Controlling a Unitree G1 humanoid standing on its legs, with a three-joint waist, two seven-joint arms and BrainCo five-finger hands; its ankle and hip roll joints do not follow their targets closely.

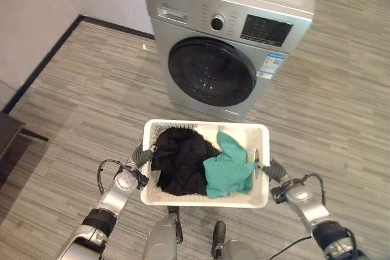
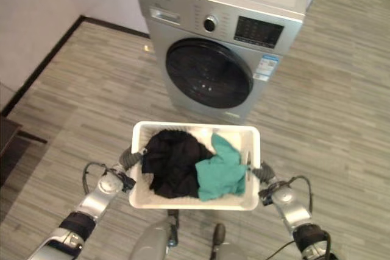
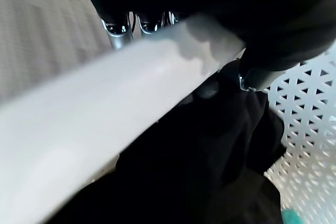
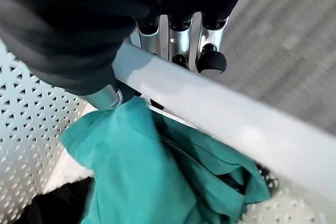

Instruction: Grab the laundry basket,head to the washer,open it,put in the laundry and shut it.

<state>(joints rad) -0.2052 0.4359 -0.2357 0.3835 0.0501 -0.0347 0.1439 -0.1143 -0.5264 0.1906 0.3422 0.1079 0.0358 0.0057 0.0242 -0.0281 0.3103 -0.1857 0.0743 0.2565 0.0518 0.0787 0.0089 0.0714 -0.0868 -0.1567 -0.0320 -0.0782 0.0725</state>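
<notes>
A white perforated laundry basket (image 1: 205, 200) hangs in front of me, carried between both hands. In it lie a black garment (image 1: 180, 159) and a teal cloth (image 1: 228, 168). My left hand (image 1: 141, 157) grips the basket's left rim (image 3: 105, 114), fingers (image 3: 118, 30) curled under it and thumb inside. My right hand (image 1: 268, 170) grips the right rim (image 4: 220, 114) the same way, fingers (image 4: 181, 40) hooked beneath. The silver front-loading washer (image 1: 225, 35) stands just beyond the basket, its round dark door (image 1: 211, 71) shut.
The washer backs onto a pale wall (image 1: 36, 4) with a dark skirting board at the left. A dark piece of furniture (image 1: 7, 135) juts in at the far left edge. Striped grey floor (image 1: 329, 114) lies open to the right of the washer.
</notes>
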